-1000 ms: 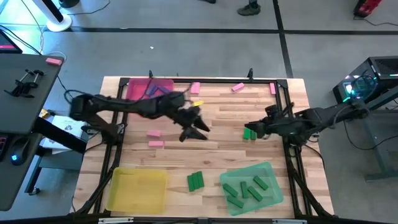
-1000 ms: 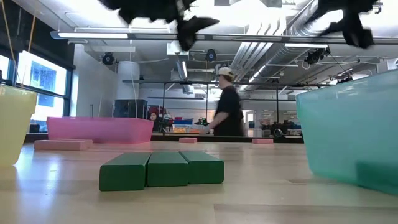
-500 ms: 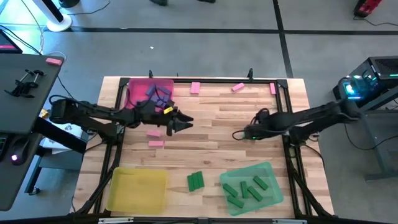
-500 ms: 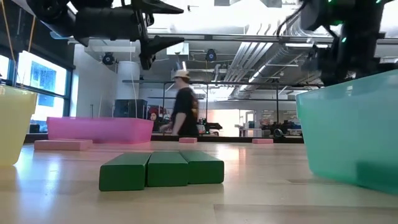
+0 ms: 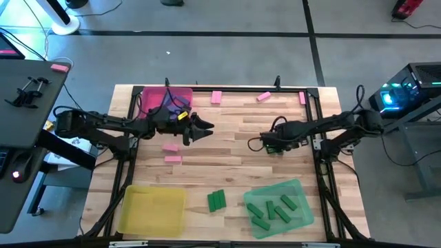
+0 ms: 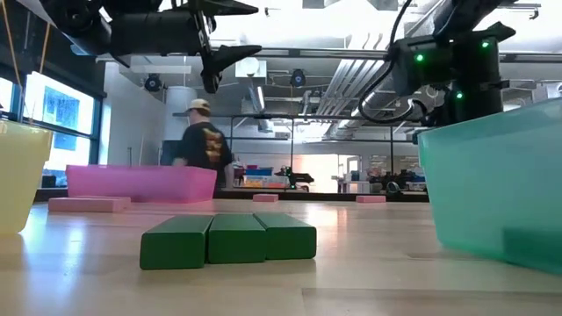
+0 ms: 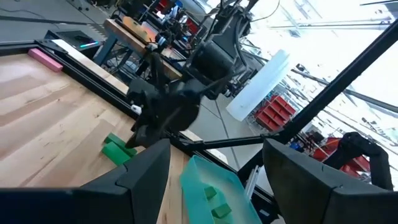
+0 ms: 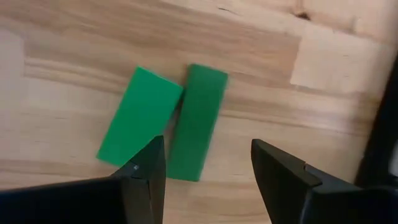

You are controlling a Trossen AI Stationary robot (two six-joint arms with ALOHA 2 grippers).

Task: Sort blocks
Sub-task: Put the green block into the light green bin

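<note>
Where high view hides blocks, right wrist shows two green blocks (image 8: pixel 165 121) beneath spread fingers (image 8: pixel 144 180).

Pink tray (image 5: pixel 148 98) at far left, yellow tray (image 5: pixel 153 210) and green tray (image 5: pixel 298 191) along near edge, person (image 6: pixel 200 140) in background
</note>
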